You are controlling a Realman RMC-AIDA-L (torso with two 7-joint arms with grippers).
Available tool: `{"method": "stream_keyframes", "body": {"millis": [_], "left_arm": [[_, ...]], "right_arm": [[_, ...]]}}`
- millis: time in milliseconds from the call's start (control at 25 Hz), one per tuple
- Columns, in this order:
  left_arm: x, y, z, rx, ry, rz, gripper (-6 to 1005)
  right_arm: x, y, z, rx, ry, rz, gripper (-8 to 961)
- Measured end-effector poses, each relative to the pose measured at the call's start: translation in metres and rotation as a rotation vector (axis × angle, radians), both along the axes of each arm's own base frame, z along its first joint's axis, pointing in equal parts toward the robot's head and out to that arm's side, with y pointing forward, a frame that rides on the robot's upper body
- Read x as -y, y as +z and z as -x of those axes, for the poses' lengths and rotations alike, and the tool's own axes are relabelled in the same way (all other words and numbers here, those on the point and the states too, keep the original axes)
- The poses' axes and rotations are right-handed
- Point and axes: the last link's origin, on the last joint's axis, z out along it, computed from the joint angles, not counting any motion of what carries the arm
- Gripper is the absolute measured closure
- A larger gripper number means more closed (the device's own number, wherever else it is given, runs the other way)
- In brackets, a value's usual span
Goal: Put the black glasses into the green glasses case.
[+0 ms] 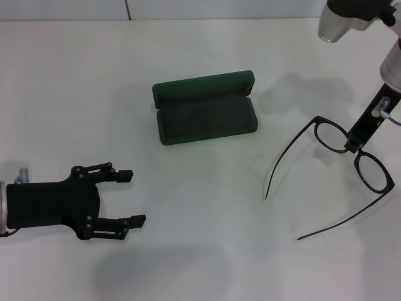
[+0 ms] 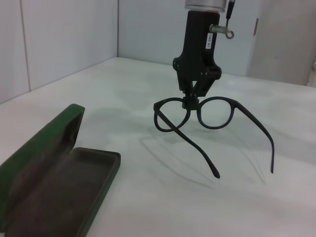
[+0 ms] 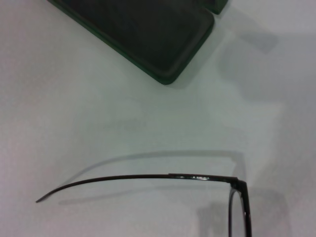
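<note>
The black glasses [image 1: 348, 153] hang above the bench [image 1: 207, 251] near its right edge, temples unfolded, pinched at the bridge by the right hand [image 1: 353, 146], well apart from the open green glasses case [image 1: 205, 108] mid-bench, while the left hand [image 1: 128, 197] rests spread and empty near the left edge

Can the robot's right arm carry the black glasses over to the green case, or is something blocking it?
Probably yes. The right gripper holds the black glasses by the bridge, lifted above the table. The green glasses case lies open with nothing between. The left gripper sits well aside.
</note>
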Motion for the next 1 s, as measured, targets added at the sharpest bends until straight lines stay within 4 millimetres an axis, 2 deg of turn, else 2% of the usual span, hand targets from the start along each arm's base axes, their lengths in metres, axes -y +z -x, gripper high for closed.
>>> {"method": "stream_keyframes", "body": {"millis": [480, 680, 1000], "left_arm": [[0.0009, -0.0018, 0.0005, 0.007, 0.005, 0.005, 160], [0.0011, -0.0019, 0.0005, 0.007, 0.005, 0.005, 162], [0.0007, -0.0018, 0.0003, 0.006, 0.001, 0.004, 167]], "right_arm": [[0.0, -0.0004, 0.0002, -0.009, -0.042, -0.032, 900], [0.0014, -0.0014, -0.0015, -0.012, -0.082, -0.057, 745], [0.0045, -0.0056, -0.0092, -0.025, -0.117, -0.07, 744]]}}
